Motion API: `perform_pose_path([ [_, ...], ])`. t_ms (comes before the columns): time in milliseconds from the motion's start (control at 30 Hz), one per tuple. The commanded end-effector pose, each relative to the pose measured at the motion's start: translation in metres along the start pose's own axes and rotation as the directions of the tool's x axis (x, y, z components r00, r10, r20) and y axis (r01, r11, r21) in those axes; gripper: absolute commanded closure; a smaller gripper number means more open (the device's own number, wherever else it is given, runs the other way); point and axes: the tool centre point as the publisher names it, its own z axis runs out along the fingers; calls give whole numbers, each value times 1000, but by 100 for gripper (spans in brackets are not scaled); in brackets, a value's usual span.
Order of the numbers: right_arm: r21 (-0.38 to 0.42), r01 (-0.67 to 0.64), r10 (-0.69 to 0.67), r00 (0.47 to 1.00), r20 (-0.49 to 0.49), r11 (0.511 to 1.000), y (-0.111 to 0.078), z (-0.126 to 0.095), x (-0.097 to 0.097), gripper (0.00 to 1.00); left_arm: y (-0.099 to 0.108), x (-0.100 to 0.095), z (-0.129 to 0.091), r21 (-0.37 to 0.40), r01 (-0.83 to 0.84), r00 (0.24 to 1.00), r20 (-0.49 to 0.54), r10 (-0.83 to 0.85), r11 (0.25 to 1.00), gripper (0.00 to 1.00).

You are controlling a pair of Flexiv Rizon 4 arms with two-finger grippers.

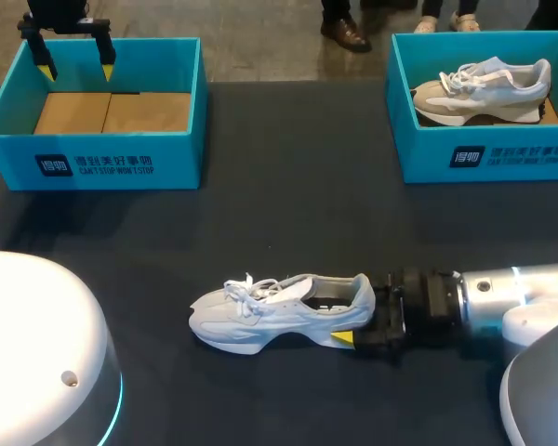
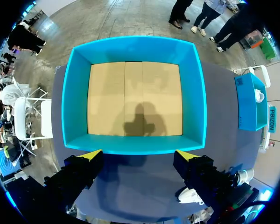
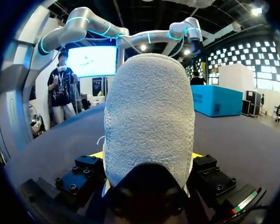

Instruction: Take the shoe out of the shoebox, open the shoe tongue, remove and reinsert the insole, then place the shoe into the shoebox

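A white lace-up shoe [image 1: 279, 311] stands upright on the dark table [image 1: 288, 186], toe to the left. My right gripper [image 1: 358, 313] comes in from the right and is shut on its heel. In the right wrist view the heel [image 3: 149, 121] fills the space between the fingers, and both yellow tips touch it. My left gripper [image 1: 76, 67] hangs open over the back of the left teal shoebox [image 1: 93, 153]. The left wrist view looks straight down into this shoebox [image 2: 74, 93], with only a cardboard floor [image 2: 133, 98] below the left gripper [image 2: 139, 155].
A second teal shoebox [image 1: 488, 153] stands at the back right with a grey and white shoe [image 1: 484, 88] inside. A white robot housing [image 1: 37, 353] fills the near left corner.
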Motion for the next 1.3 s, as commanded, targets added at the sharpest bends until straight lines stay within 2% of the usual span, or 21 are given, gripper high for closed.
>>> perform_pose_path([
  [33, 4, -1, 1, 1000, 2, 1000, -1, 0, -1, 100, 4, 3, -3, 11, 6, 1000, -2, -6, 1000, 0],
  [200, 4, -1, 1, 1000, 2, 1000, -1, 0, -1, 100, 27, 29, -15, -4, 56, 998, -16, -56, 998, 0],
  [267, 4, -1, 1, 1000, 2, 1000, -1, 0, -1, 100, 39, 40, -16, 32, 77, 997, 0, -77, 997, 0],
  [367, 4, -1, 1, 1000, 2, 1000, -1, 0, -1, 100, 57, 55, -21, 26, 108, 994, -10, -108, 994, 0],
  [467, 4, -1, 1, 1000, 2, 1000, -1, 0, -1, 100, 70, 67, -19, 0, 128, 992, -14, -128, 992, 0],
  [633, 4, -1, 1, 1000, 2, 1000, -1, 0, -1, 100, 94, 86, -15, 2, 146, 989, -16, -146, 989, 0],
  [733, 4, -1, 1, 1000, 2, 1000, -1, 0, -1, 100, 105, 97, -13, -54, 210, 977, -20, -212, 976, 0],
  [800, 4, -1, 1, 1000, 2, 1000, -1, 0, -1, 100, 114, 105, -10, -56, 222, 975, -15, -223, 973, 0],
  [1267, 4, -1, 1, 1000, 2, 1000, -1, 0, -1, 100, 112, 106, -12, -44, 238, 971, 0, -239, 970, 0],
  [1300, 4, -1, 1, 1000, 2, 1000, -1, 0, -1, 100, 120, 112, -14, -36, 211, 977, -9, -211, 977, 0],
])
